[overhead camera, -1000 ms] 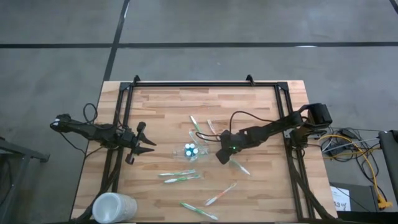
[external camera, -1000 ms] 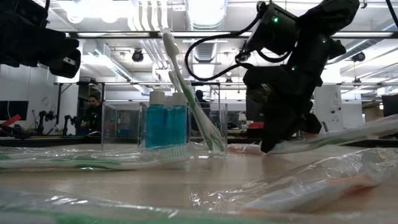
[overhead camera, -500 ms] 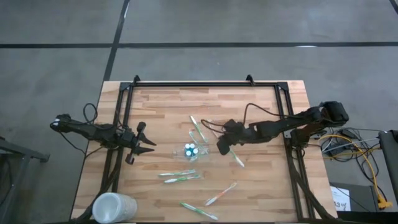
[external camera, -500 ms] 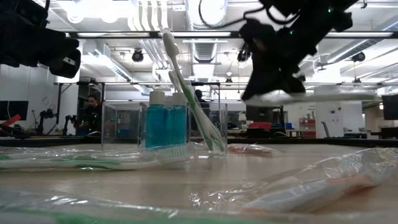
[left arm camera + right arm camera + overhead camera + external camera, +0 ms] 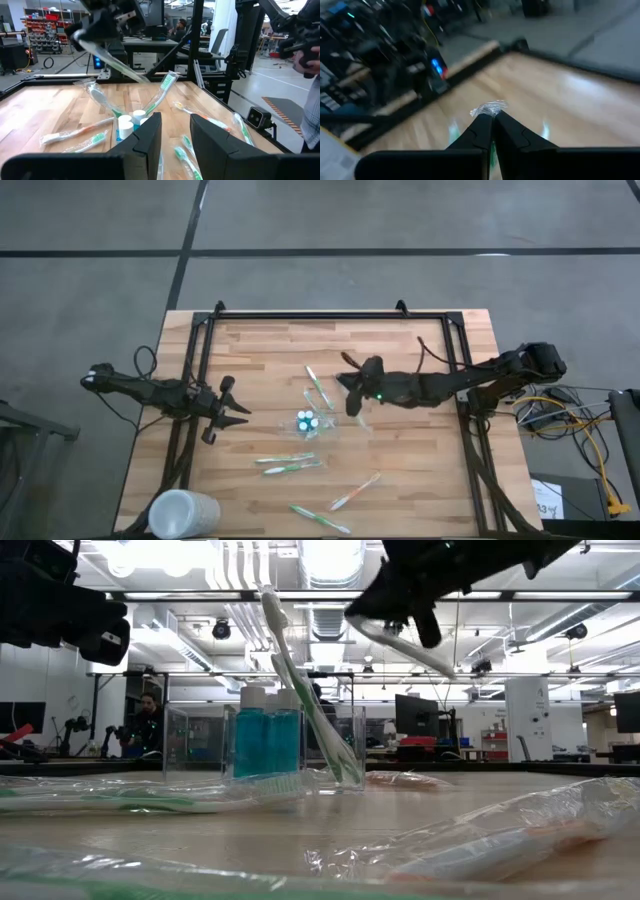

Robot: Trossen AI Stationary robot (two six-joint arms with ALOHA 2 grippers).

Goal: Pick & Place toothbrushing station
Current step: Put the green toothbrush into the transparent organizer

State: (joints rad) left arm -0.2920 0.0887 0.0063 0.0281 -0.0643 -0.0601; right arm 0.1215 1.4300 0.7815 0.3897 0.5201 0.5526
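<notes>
High view: slim crinkly-wrapped toothbrush point(image 5: 358, 412) in right gripper point(image 5: 352, 396), above wood-plank table point(image 5: 420, 480).

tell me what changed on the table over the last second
The right gripper, shut on a wrapped toothbrush, lifted it off the wood and carried it toward the back of the table; it now hangs tilted to the right of the clear holder. The left gripper, the loose toothbrushes and the white cup stayed put.

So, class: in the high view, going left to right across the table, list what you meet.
Left tool → blue tubes in the clear holder → right tool, shut on a wrapped toothbrush. The white cup sits at the front left corner.
</notes>
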